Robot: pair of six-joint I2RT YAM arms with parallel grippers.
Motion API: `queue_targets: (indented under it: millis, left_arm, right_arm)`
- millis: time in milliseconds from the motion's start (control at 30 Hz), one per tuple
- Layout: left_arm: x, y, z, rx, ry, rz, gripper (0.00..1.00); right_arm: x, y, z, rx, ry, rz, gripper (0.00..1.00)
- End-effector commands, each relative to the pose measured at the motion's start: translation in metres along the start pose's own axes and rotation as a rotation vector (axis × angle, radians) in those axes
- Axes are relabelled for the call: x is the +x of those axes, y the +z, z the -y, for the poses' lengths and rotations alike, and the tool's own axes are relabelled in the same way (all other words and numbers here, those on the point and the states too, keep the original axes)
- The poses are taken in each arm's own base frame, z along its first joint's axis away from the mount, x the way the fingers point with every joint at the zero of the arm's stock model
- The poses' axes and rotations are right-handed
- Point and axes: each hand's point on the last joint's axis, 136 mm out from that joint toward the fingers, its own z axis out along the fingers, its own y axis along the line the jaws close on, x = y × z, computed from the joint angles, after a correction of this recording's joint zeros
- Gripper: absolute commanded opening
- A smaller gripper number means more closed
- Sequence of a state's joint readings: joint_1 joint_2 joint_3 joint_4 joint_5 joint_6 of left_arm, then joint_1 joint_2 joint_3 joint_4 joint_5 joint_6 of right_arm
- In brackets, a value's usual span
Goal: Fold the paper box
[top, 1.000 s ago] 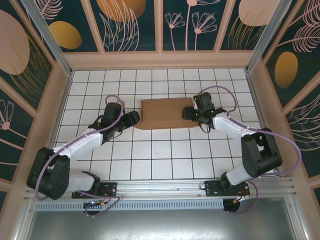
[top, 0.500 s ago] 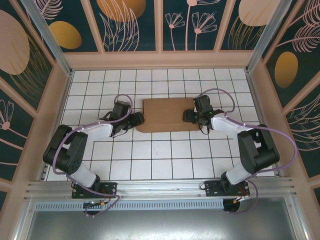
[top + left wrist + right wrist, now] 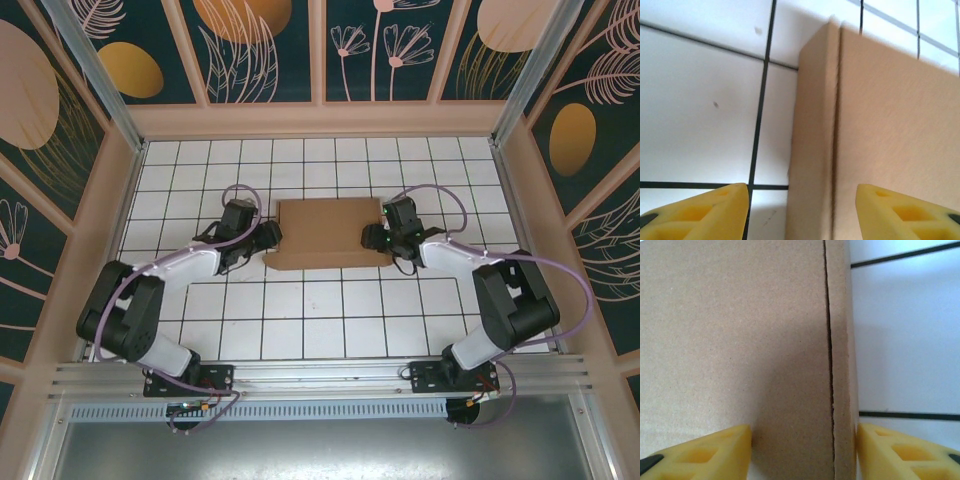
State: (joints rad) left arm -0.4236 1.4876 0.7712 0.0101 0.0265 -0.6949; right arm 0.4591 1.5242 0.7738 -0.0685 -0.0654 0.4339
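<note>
Plain brown corrugated cardboard box [image 3: 325,232] lay closed and flat mid-way across the white gridded table [image 3: 300,320]. Left gripper [image 3: 268,237] sat at its left edge, yellow fingers [image 3: 700,212] spread apart astride that edge, not clamping. Right gripper [image 3: 371,238] sat at the right edge, yellow fingers [image 3: 900,452] likewise apart over the cardboard.

I see the paper box [image 3: 327,233] as plain unprinted brown, against a white counter [image 3: 320,320] ruled with a black grid. The left pincer [image 3: 802,192] and right pincer [image 3: 804,432] have bright yellow fingers, and the arms [image 3: 175,268] are white and black with lilac cables [image 3: 235,190]. The walls [image 3: 400,50] are dark teal, patterned with orange and peach ovals and pale pink line-drawn plants.
</note>
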Motion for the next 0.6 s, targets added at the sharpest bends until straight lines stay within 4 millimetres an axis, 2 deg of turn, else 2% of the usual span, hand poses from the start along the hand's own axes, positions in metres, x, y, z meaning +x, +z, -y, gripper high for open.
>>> queue_targets:
  millis: [0,133,200,267,367,500,567]
  left_arm:
    - [-0.043,-0.032,0.007,-0.064,0.102,0.135,0.56]
    - [-0.051,-0.051,0.028,0.019,0.177,0.147,0.37]
    - [-0.046,-0.055,0.042,0.104,0.182,0.13,0.26]
    - [-0.038,-0.054,0.05,0.166,0.179,0.1,0.19]
    - [-0.017,-0.042,0.059,0.245,0.172,0.034,0.09]
    - [0.028,-0.021,0.083,0.327,0.205,-0.081,0.0]
    - [0.043,-0.014,0.088,0.34,0.224,-0.094,0.0]
  right_arm:
    - [0.028,-0.009,-0.003,-0.019,0.02,-0.084,0.62]
    - [0.015,-0.022,0.006,0.025,0.002,-0.008,0.65]
    - [0.009,-0.026,0.005,0.02,-0.01,0.007,0.65]
    - [0.004,-0.03,0.0,0.002,-0.021,0.016,0.65]
    - [-0.004,-0.035,-0.006,-0.012,-0.03,0.037,0.65]
    - [-0.026,-0.047,-0.008,0.078,-0.118,0.156,0.63]
    - [-0.033,-0.049,-0.013,0.07,-0.125,0.171,0.62]
